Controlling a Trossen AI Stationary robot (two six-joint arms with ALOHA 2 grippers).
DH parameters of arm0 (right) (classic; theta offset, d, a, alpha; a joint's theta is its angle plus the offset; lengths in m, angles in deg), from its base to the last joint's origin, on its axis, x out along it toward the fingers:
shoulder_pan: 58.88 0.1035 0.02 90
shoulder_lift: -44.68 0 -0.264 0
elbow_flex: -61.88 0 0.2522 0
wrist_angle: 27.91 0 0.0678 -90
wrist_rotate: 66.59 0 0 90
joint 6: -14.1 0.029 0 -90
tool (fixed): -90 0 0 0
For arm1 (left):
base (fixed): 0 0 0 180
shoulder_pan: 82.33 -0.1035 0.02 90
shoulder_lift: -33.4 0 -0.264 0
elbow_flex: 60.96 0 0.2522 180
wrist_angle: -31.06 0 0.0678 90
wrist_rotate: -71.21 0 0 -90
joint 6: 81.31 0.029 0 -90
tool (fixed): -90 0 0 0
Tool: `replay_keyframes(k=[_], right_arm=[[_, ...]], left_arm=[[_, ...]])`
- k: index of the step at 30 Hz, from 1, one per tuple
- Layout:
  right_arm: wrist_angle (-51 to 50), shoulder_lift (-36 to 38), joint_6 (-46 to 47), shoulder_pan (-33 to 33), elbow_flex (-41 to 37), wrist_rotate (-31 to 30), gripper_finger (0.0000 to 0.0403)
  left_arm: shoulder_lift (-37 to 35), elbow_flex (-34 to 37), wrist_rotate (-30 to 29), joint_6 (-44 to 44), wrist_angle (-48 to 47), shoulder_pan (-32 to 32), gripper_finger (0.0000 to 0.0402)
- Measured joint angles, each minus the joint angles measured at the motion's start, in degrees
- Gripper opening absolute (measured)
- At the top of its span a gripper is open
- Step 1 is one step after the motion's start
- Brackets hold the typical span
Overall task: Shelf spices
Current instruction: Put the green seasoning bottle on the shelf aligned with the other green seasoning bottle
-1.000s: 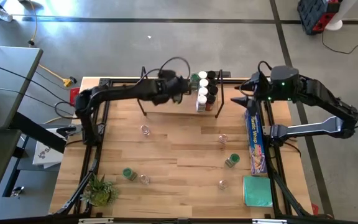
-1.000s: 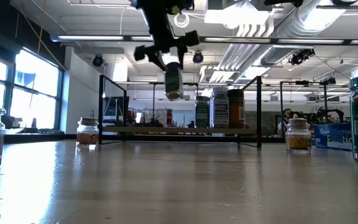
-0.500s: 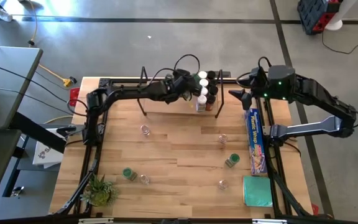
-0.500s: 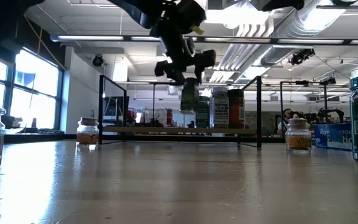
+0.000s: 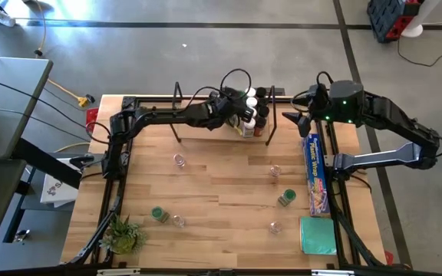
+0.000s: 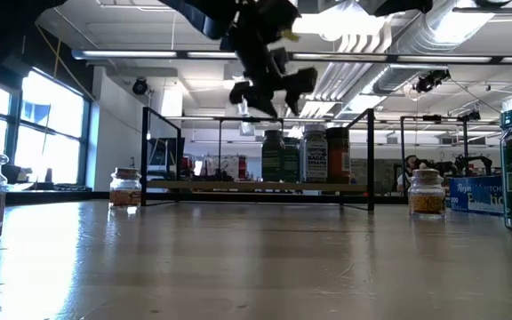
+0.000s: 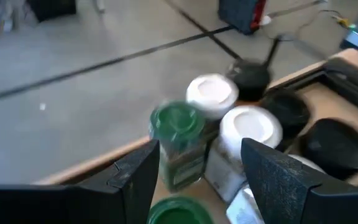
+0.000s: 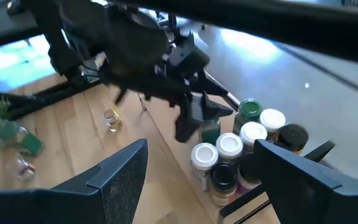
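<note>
Shelf [image 5: 206, 132] — upper centre of the high view, at the bench's [image 5: 221, 199] far edge. Jars [image 5: 253, 107] clustered at its right end, green, white and dark lids.

Left gripper [image 5: 240, 115] — above the cluster's left side; fingers [image 7: 278, 177] parted, a green-lidded jar [image 7: 178, 140] standing free between them, not gripped.

Right gripper [image 5: 291, 116] — just right of the shelf, fingers [image 8: 120, 174] wide, empty.

Loose jars [image 5: 285, 198] — scattered lower on the bench, beside a blue box [image 5: 315, 173] and a small plant [image 5: 123, 234].

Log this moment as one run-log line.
left gripper: open, above green-lidded jar on shelf | right gripper: open, waiting beside shelf | loose jars on table
</note>
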Motion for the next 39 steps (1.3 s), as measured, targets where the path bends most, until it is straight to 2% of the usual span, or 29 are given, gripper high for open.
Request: replay_keyframes(k=[4, 8, 11, 14, 17, 18, 23, 28, 39], right_arm=[[-0.2, 0.1, -1.8, 0.0, 0.0, 0.0, 0.0286], [-0.7, 0.2, -1.9, 0.0, 0.0, 0.0, 0.0286], [-1.4, 0.2, -2.0, 0.0, 0.0, 0.0, 0.0286], [-1.7, 0.2, -1.8, 0.0, 0.0, 0.2, 0.0286], [-1.7, 0.2, -2.0, 0.0, 0.0, 0.2, 0.0286], [-1.7, 0.2, -2.4, 0.0, 0.0, 0.2, 0.0286], [-1.7, 0.2, -0.5, 0.0, 0.0, 0.2, 0.0286], [-1.7, 0.2, 2.8, 0.0, 0.0, 0.0, 0.0286], [-1.7, 0.2, 4.9, 0.0, 0.0, -1.5, 0.0286]], left_arm=[[-4.6, -2.7, 6.8, 6.7, -7.1, 0.2, 0.0216], [-10.5, -3.0, 13.1, 8.7, -22.5, 0.1, 0.0200], [-12.3, -2.9, 18.5, 8.0, -36.5, -1.5, 0.0163], [-12.1, 0.7, 24.0, 13.5, -40.2, -3.6, 0.0097], [-11.2, 7.4, 28.9, 21.4, -33.3, -5.4, 0.0024], [-10.8, 9.5, 29.6, 22.1, -30.9, -6.0, 0.0012], [-9.5, 16.9, 30.3, 20.4, -16.5, -8.7, 0.0018], [-9.5, 21.4, 35.1, 16.6, -0.9, -9.4, 0.0002], [-9.0, 21.7, 36.6, 10.6, 10.4, -9.4, 0.0001]])
